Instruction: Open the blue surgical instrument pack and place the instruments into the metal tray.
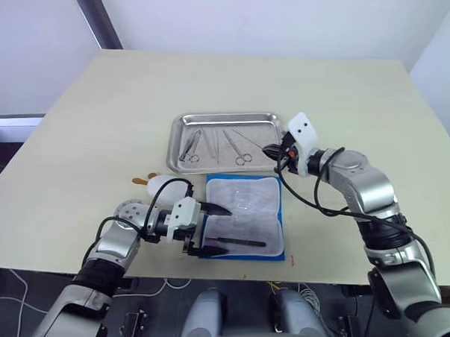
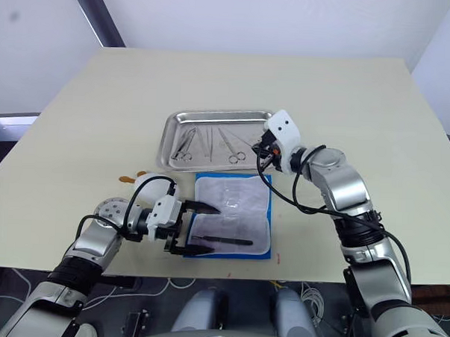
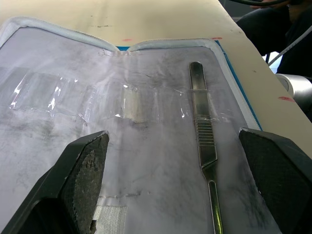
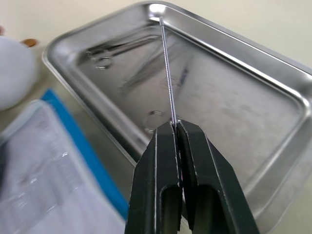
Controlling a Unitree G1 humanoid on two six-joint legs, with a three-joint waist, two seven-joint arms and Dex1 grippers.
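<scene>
The blue surgical instrument pack (image 1: 244, 214) lies open near the table's front edge, pale lining up. One dark slim instrument (image 1: 237, 242) rests on its near part, seen as a flat metal handle (image 3: 202, 136) under a clear strap. My left gripper (image 1: 207, 229) is open at the pack's left edge, its fingers (image 3: 83, 180) apart over the lining. The metal tray (image 1: 226, 116) behind the pack holds several instruments (image 1: 237, 147). My right gripper (image 1: 273, 150) is shut on a thin silver instrument (image 4: 168, 68) above the tray's right end.
A white egg-shaped toy (image 1: 161, 184) with orange feet lies just left of the pack, close behind my left gripper. The beige table (image 1: 347, 99) stretches wide behind and to the right of the tray. The front edge runs just below the pack.
</scene>
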